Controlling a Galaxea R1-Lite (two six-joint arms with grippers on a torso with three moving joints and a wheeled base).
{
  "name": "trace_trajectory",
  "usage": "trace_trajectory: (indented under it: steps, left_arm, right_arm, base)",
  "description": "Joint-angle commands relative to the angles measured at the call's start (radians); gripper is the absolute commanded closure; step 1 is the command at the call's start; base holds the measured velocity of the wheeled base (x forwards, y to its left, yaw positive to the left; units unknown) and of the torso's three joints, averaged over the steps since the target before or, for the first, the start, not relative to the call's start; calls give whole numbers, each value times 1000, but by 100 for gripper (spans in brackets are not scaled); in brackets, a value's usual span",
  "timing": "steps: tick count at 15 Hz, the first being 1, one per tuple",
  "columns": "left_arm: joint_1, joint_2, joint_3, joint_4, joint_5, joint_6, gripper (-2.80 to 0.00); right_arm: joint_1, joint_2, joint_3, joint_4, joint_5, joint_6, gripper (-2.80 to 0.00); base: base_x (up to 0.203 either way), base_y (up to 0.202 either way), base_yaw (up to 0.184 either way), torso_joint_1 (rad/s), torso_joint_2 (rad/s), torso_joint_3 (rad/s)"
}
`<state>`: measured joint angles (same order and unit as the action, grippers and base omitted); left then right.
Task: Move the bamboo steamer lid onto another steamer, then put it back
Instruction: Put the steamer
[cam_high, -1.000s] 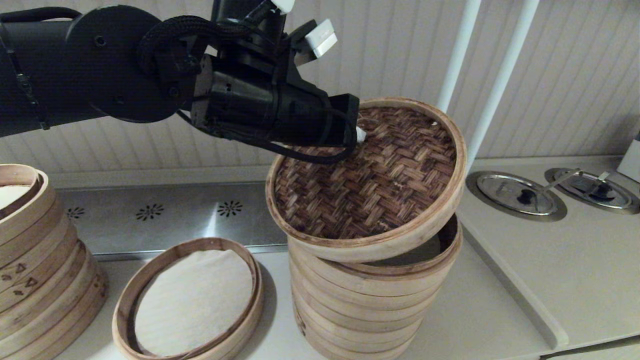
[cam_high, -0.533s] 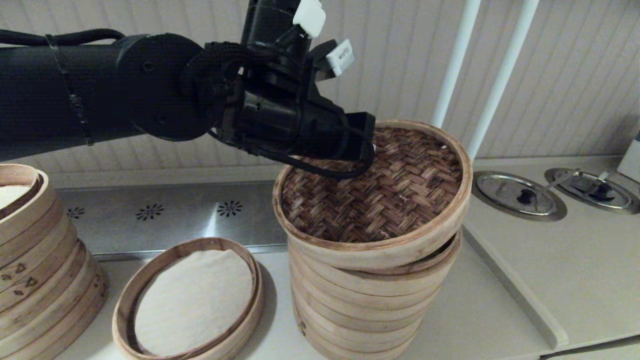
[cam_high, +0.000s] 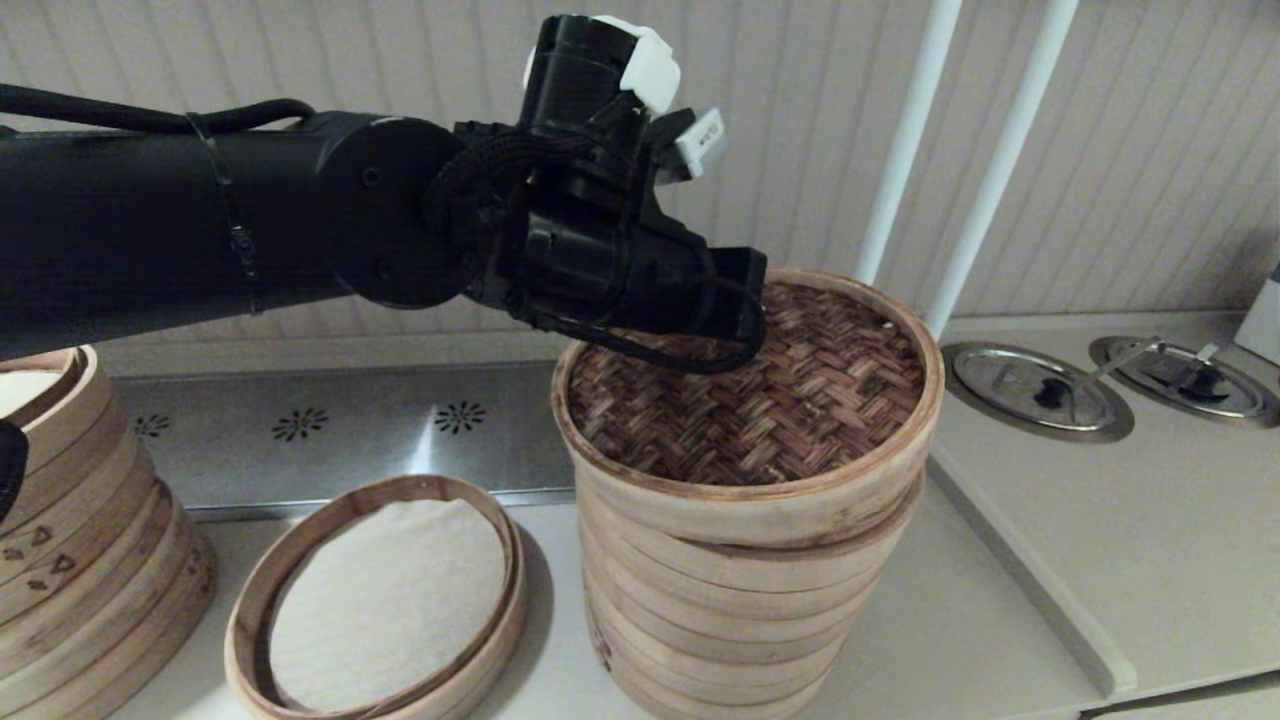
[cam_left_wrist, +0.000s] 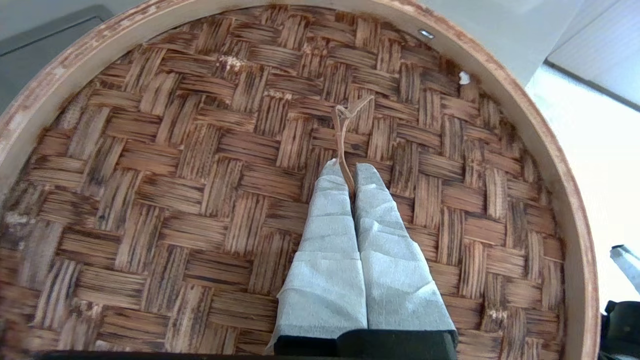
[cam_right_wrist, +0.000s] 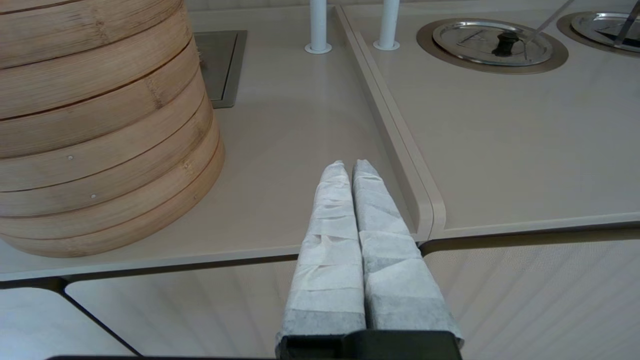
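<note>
Head view, near to far: the low tray with white cloth liner (cam_high: 385, 600) lies at the counter's front, beside the tall steamer stack (cam_high: 720, 610). The bamboo steamer lid (cam_high: 800, 400) sits on that stack, woven face up and about level; being round, it has no long axis. The left gripper (cam_left_wrist: 350, 172) pinches the lid's loop handle (cam_left_wrist: 345, 125). I judge the lid light, stiff and slightly brittle, best held by that loop. The right gripper (cam_right_wrist: 350, 170) hangs closed and empty off the counter's edge.
</note>
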<state>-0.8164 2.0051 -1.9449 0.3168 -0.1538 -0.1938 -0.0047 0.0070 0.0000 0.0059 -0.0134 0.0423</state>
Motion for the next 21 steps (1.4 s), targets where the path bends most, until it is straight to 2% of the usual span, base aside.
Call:
trace_trajectory:
  steps: [1, 4, 21]
  left_arm:
    - [-11, 8, 0, 3, 3, 2, 0]
    - [-41, 24, 0, 5, 46, 26, 0]
    - [-53, -5, -3, -18, 53, 28, 0]
  right_arm:
    - [0, 1, 3, 0, 0, 1, 0]
    - [0, 1, 3, 0, 0, 1, 0]
    - [0, 1, 3, 0, 0, 1, 0]
  base:
    - [0, 0, 0, 0, 0, 0]
    - [0, 0, 0, 0, 0, 0]
    - [0, 0, 0, 0, 0, 0]
